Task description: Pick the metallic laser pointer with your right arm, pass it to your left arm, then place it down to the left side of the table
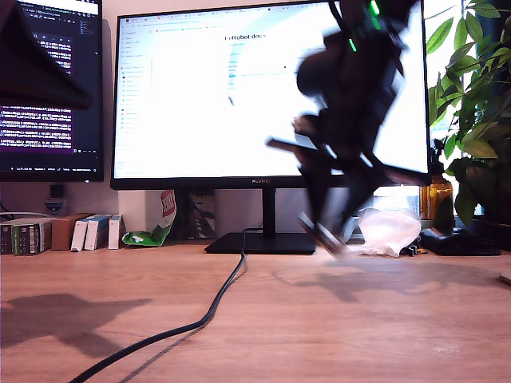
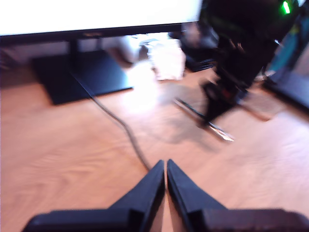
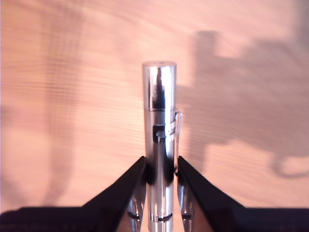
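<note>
The fingers [image 3: 133, 186] of my second gripper [image 3: 160, 186] are clamped on the metallic laser pointer [image 3: 159, 140], one on each side of its lower body, and most of the shiny cylinder stands out beyond the tips. In the exterior view this arm is blurred, in front of the monitor [image 1: 200, 96] toward the exterior view's right, and the pointer [image 1: 326, 236] shows only as a pale streak at its tip, above the table [image 1: 319, 319]. My first gripper [image 2: 165, 176] has its fingers together, with nothing between them, and it looks across the wood at the other arm.

I judge the handover is not yet begun. The hold is low on a smooth metal body, so a fast swing could make the pointer tilt or slide out. Also my first gripper must separate its fingers before it arrives, otherwise it will push the pointer. The black cable [image 1: 209, 313] lies on the table, and a low pass may catch it.
</note>
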You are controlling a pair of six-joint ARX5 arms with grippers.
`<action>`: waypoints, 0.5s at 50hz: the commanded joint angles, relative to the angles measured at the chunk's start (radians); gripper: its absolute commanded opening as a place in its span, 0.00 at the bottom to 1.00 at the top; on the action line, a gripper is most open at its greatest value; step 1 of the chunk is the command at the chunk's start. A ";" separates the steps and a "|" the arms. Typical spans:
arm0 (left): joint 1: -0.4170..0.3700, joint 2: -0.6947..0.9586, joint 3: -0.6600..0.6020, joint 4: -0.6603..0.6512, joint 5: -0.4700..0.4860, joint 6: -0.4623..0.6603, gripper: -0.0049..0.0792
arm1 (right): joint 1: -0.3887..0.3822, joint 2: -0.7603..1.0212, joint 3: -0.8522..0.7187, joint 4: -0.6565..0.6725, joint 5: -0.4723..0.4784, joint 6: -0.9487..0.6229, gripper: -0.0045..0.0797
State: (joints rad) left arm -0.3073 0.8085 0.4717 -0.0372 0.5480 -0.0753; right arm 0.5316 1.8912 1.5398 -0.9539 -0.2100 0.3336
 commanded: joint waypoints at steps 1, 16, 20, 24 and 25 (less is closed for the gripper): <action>-0.003 0.003 0.002 0.011 0.021 -0.046 0.03 | 0.024 -0.056 0.048 -0.001 -0.027 -0.046 0.04; 0.029 0.077 0.002 0.175 0.213 -0.377 0.05 | 0.080 -0.138 0.119 -0.066 -0.125 -0.184 0.04; 0.039 0.118 0.002 0.253 0.276 -0.452 0.05 | 0.092 -0.162 0.119 -0.101 -0.129 -0.219 0.04; 0.059 0.164 0.002 0.347 0.334 -0.531 0.13 | 0.105 -0.189 0.119 -0.116 -0.132 -0.240 0.04; 0.064 0.175 0.002 0.370 0.352 -0.563 0.15 | 0.108 -0.195 0.119 -0.117 -0.136 -0.247 0.04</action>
State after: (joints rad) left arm -0.2577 0.9596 0.4721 0.2771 0.8703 -0.5842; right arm 0.6247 1.7210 1.6691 -1.0721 -0.3351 0.1036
